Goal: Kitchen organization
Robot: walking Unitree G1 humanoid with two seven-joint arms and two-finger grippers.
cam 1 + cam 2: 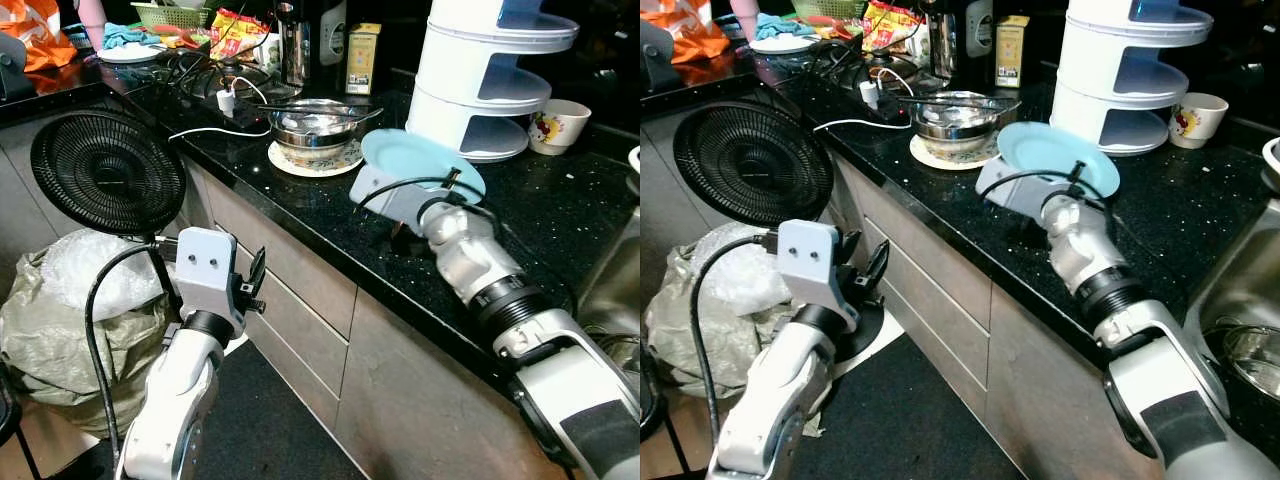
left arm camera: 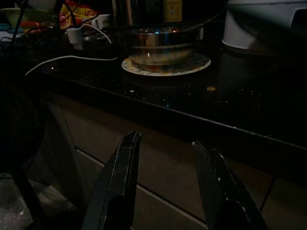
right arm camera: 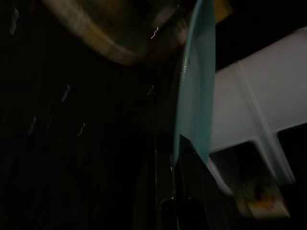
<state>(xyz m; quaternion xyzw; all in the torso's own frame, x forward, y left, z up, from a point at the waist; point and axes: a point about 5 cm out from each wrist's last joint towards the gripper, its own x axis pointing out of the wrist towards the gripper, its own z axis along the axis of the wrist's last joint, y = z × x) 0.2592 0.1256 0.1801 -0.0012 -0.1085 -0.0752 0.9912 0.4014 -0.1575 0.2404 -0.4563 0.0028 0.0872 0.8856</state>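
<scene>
Jaws of the right gripper point(image 3: 178, 158) clamp the rim of a light blue plate point(image 1: 420, 160), held tilted above the black table point(image 1: 560, 215) beside the white tiered rack point(image 1: 485, 80). The left gripper point(image 2: 168, 187), jaws apart, hangs before the drawers point(image 1: 300, 290).

A black speckled counter point(image 1: 560, 215) carries a white rack point(image 1: 487, 75) and cup point(image 1: 556, 125). A steel bowl point(image 1: 315, 122) sits on a plate point(image 1: 316, 160).
</scene>
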